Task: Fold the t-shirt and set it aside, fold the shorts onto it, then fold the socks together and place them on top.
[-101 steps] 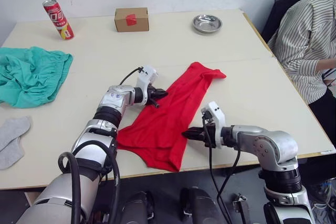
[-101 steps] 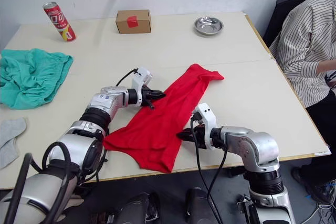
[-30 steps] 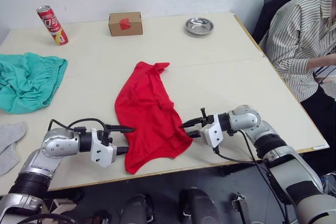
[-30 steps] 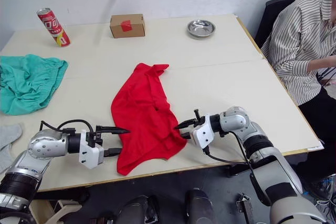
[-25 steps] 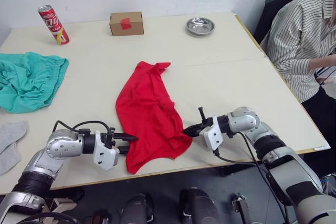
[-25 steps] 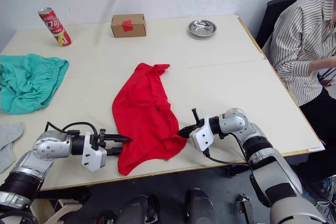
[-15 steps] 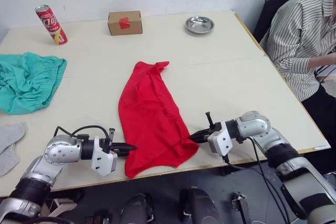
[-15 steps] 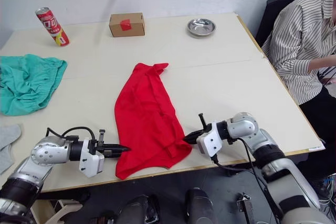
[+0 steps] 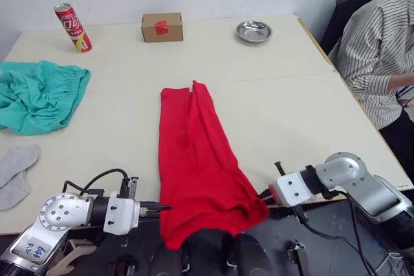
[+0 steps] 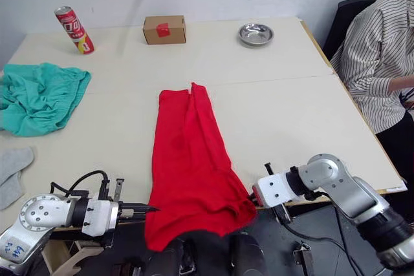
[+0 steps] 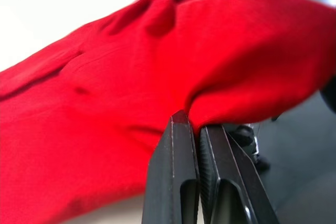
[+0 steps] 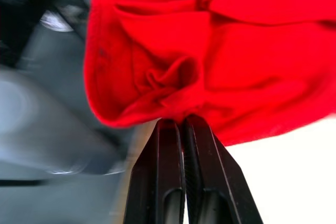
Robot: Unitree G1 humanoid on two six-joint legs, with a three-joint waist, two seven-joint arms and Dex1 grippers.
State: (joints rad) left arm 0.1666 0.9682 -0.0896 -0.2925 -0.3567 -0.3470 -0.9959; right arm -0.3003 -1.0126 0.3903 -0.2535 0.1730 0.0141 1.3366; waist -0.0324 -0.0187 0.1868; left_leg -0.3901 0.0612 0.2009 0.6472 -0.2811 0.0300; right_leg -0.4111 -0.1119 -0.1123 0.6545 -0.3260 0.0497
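Observation:
The red t-shirt (image 9: 197, 159) lies as one long strip down the middle of the table (image 9: 291, 114), its near end hanging over the front edge. My left gripper (image 9: 162, 208) is shut on that near end's left corner, with cloth pinched between the fingers (image 11: 178, 150). My right gripper (image 9: 262, 194) is shut on the right corner, where the fabric bunches at its tips (image 12: 182, 120). The teal-green shorts (image 9: 39, 95) sit crumpled at the far left. The grey socks (image 9: 16, 167) rest near the left edge, in front of the shorts.
A red can (image 9: 72, 27), a cardboard box (image 9: 162, 27) and a small metal bowl (image 9: 253, 31) stand along the back of the table. A person in a striped shirt (image 9: 381, 50) sits at the right side, by a black chair.
Both grippers have drawn back toward the front edge with the shirt's near end. The shirt has stretched into a straight strip and now droops over the edge.

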